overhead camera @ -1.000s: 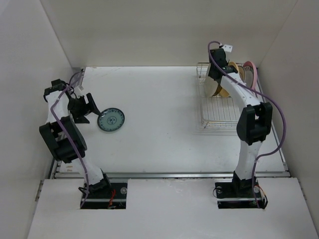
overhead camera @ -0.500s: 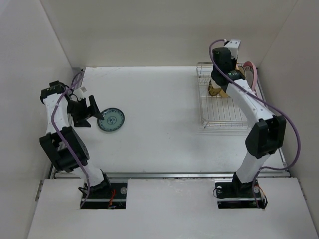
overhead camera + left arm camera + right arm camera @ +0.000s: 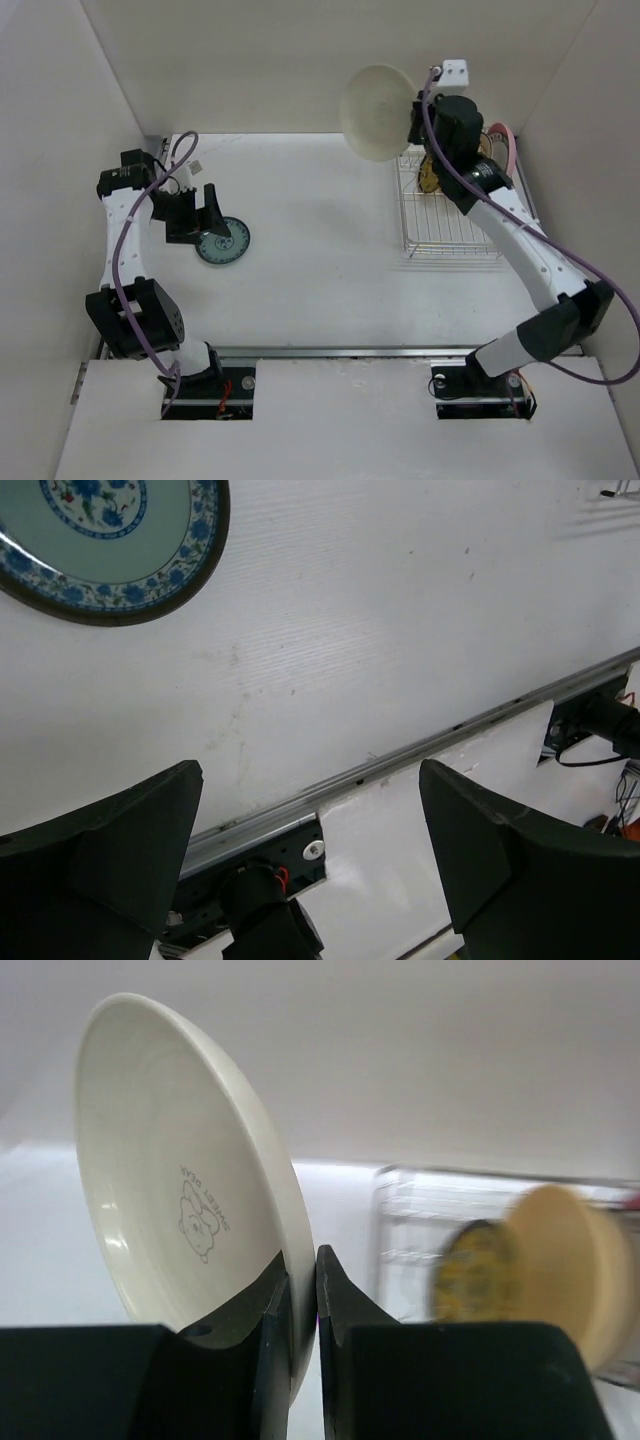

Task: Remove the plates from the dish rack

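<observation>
The right gripper (image 3: 413, 118) is clenched on the rim of the cream plate (image 3: 377, 112) and holds it in the air, standing on edge, over the far edge of the tabletop (image 3: 320, 290), just left of the dish rack (image 3: 450, 225). In the wrist view its fingers (image 3: 250, 1360) pinch the lower rim from both sides. A small printed figure w/ some text shows on the plate's inner face.

The rack sits at the far right corner of the tabletop. At its far end stand the yellow-and-black plate (image 3: 432, 177), a tan plate (image 3: 572, 1260) just beside it, and a pink plate (image 3: 508, 142) toward the right edge.

The left gripper (image 3: 200, 215) has its jaws released, wide apart, w/ nothing btw. them, near the left edge of the tabletop. The blue patterned plate (image 3: 222, 241) lies flat on the tabletop just beside it. In the left wrist view the plate is apart from both fingers (image 3: 110, 850).
</observation>
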{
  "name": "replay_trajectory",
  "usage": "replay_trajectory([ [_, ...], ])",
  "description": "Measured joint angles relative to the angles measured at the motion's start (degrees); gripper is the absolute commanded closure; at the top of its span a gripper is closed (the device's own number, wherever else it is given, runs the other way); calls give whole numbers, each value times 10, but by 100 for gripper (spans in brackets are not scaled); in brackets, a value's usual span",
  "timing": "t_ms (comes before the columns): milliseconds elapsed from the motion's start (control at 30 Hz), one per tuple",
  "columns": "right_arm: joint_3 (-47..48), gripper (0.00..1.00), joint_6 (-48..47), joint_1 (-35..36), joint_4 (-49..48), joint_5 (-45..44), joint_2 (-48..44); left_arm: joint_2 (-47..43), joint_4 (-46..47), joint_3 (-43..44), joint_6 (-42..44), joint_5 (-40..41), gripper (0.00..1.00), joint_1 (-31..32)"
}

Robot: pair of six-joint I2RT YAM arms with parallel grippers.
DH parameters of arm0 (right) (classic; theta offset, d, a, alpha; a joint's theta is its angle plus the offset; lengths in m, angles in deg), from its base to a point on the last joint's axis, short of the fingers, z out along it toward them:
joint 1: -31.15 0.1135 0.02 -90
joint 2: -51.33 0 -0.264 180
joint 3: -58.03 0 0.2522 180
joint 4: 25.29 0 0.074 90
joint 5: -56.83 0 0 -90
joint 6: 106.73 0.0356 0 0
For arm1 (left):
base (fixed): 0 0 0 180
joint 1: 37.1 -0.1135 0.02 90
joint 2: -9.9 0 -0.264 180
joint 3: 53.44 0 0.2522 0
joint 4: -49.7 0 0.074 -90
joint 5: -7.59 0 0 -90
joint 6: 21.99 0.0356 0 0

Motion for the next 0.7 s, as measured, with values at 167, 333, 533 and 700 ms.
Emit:
replay_trajectory([
  [167,-12,100,78,-1,-1,240,119,0,1,7,-2,-2,11,12],
  [333,-1,100,148,-1,6,433,295,-1,7,-1,-3,25,11,12],
  [533,7,83,213,0,28,526,433,-1,14,-21,-6,48,11,12],
  [700,21,43,224,0,29,539,434,-2,21,-24,-7,55,11,12],
])
